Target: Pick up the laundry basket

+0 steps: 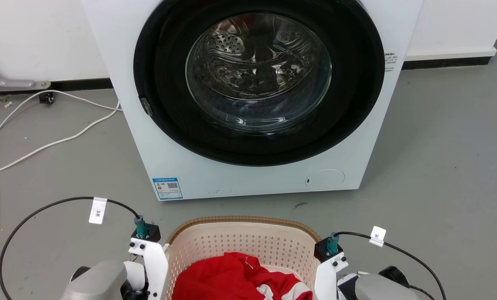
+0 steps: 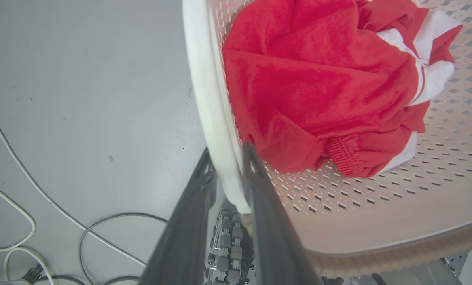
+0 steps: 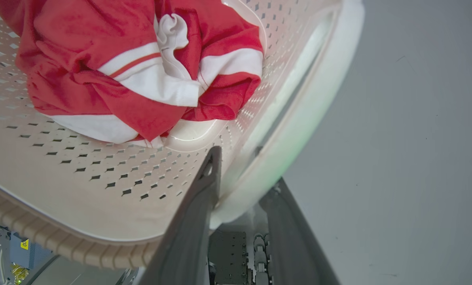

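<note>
laundry basket [image 1: 242, 220] btwn both arms, near washer [image 1: 252, 175], red garment [image 1: 223, 275] inside. L gripper [image 2: 228, 168] pinches the L handle [image 2: 214, 118], R gripper [image 3: 245, 176] the R handle [image 3: 319, 107]. Opposite-side grip, prob. so load lifts level w/o tipping.

Floor [image 1: 440, 166]: smooth grey, evenly lit, with a small dark smudge [image 1: 300, 204] in front of the washer [image 1: 231, 179].
Wall [image 1: 36, 37]: plain white, with dark skirting [image 1: 444, 63] along its foot.
Washer: white front-loader against the wall, round dark-rimmed glass door [image 1: 258, 73] shut, steel drum behind it. Blue label [image 1: 167, 188] lower left, round cover [image 1: 324, 179] lower right.
White cables [image 1: 48, 146]: loose across the floor, left.
Grey metal bracket [image 1: 6, 81]: at the wall's foot, far left.
</note>
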You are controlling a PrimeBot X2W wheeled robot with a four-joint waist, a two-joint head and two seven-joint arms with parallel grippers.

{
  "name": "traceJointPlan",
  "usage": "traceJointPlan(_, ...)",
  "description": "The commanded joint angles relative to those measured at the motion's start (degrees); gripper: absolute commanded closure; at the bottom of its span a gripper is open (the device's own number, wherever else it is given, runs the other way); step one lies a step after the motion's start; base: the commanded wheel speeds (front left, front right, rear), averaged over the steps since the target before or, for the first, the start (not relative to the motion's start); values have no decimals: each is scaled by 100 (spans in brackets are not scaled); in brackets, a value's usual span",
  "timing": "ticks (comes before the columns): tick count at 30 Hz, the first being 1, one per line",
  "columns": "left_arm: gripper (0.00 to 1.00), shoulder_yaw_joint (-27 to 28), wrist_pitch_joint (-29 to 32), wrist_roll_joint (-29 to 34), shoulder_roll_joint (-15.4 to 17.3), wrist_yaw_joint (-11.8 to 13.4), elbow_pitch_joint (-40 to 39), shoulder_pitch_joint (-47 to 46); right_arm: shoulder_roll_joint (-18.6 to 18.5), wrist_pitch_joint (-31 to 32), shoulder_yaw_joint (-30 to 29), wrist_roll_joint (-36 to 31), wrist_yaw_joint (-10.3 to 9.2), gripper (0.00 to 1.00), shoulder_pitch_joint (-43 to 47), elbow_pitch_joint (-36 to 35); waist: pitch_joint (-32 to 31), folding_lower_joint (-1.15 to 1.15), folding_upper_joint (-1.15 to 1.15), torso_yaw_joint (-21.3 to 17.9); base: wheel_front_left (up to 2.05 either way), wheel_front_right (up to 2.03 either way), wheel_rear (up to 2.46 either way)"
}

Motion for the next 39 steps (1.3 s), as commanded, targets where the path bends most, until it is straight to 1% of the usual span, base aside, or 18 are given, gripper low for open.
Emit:
traceJointPlan(1,100,-14,20,17,7,-11,-20,15,-22,19,36,0,0,100,-15,13,-1,-1,0,5,0,0,0)
traceJointPlan(39,100,-18,70,26,0,-11,-26,47,-53,41,53,-44,0,100,-15,27,38,-1,0,11,0,0,0)
